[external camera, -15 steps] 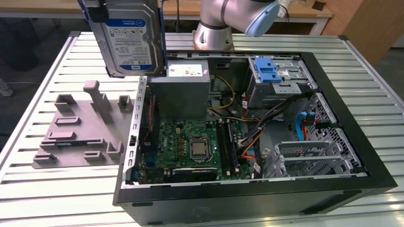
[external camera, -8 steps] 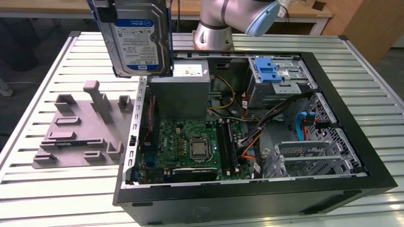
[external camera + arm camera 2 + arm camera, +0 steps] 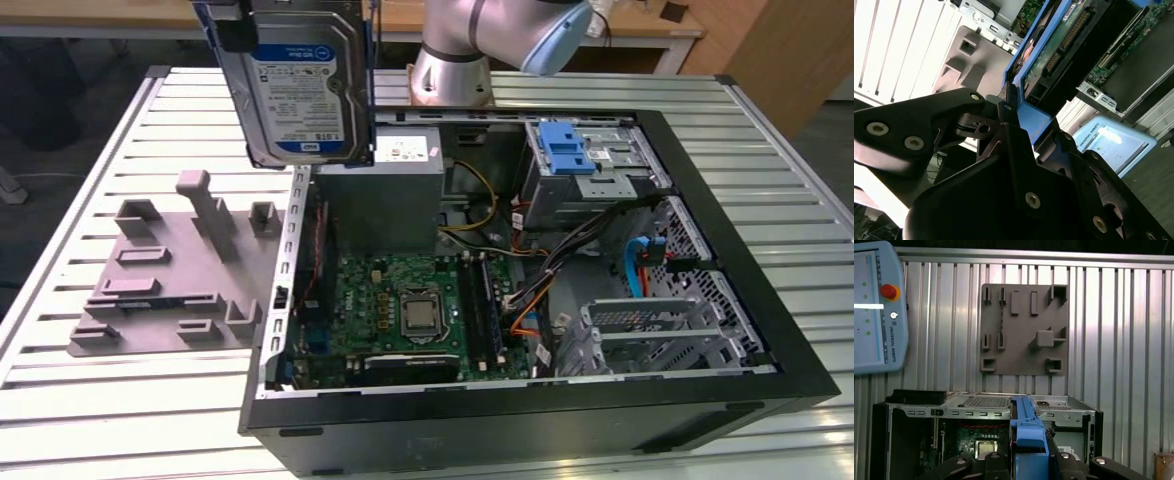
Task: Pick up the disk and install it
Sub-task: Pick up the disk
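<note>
The disk (image 3: 300, 85), silver with a blue-and-white label and a blue bracket, hangs upright in the air at the exterior view's upper left. It is above the left wall of the open computer case (image 3: 747, 210), with the grey fixture plate (image 3: 160, 270) to the left. In both wrist views my gripper (image 3: 1027, 458) (image 3: 1016, 112) is shut on the disk's blue bracket (image 3: 1026, 432) (image 3: 1029, 117), with black fingers (image 3: 991, 462) pressing each side. In the first wrist view the case interior lies below the disk.
Inside the case are a green motherboard (image 3: 414, 310), a grey power supply box (image 3: 380, 190), loose cables (image 3: 561, 250) and a drive cage with a blue latch (image 3: 577, 150). The arm's base (image 3: 454, 60) stands behind the case. A teach pendant (image 3: 879, 310) is held up beside the slatted table (image 3: 107, 420).
</note>
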`<state>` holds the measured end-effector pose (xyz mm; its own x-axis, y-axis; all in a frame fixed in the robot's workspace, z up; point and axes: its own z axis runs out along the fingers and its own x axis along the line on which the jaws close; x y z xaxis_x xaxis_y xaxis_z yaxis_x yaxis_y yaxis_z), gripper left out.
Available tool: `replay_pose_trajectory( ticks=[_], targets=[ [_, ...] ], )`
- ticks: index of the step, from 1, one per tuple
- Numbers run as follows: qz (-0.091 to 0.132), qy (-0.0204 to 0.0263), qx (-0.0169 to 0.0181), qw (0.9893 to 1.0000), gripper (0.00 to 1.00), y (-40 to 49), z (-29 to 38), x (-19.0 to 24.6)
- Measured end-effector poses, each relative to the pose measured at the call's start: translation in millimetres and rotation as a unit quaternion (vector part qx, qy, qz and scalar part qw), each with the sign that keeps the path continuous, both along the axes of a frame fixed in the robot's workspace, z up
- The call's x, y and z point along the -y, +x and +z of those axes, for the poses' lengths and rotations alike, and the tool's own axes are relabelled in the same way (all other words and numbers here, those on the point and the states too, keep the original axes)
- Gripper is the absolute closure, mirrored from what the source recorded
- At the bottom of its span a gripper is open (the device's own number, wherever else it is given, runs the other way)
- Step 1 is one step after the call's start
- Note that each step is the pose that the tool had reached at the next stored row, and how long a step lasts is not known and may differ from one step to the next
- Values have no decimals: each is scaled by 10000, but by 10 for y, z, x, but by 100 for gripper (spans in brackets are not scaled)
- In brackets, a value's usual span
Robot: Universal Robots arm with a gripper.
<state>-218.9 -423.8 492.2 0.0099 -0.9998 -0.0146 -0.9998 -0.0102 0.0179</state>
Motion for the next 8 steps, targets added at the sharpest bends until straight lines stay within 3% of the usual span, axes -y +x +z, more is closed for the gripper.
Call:
replay_pose_trajectory(
  ticks=[8],
  targets=[
    [-2,0,0,10000,64,88,-1,82]
  ],
)
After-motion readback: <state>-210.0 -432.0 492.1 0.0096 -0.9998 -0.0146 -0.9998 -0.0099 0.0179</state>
